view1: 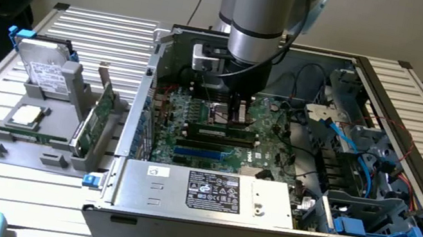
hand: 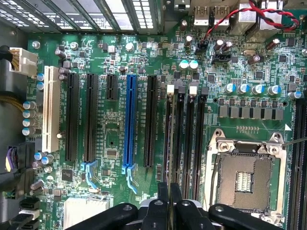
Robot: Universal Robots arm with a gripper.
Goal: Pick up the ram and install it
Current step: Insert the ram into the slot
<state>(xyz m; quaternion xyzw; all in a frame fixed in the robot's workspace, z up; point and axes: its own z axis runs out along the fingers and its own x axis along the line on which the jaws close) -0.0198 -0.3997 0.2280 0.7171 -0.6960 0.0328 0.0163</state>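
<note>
My gripper (view1: 237,118) reaches down into the open computer case (view1: 148,81), just over the motherboard (view1: 189,147). In the wrist view its two black fingers (hand: 163,191) stand close together, and the gripper (hand: 169,189) is shut on the ram (hand: 171,134). I see the ram edge-on as a thin pale strip running away from the fingertips. It lies along the outermost of the black memory slots (hand: 189,134), on the side away from the CPU socket (hand: 244,179). I cannot tell whether the ram touches that slot. In the exterior view the memory slots (view1: 218,134) sit just in front of the gripper.
Black, blue (hand: 128,124) and white (hand: 48,110) expansion slots lie beside the memory slots. The power supply (view1: 208,190) fills the case's front, with drive cages and blue cables (view1: 374,186) at the exterior view's right. A grey holder (view1: 33,139) outside carries a hard drive (view1: 46,70), a chip and a green card (view1: 97,115).
</note>
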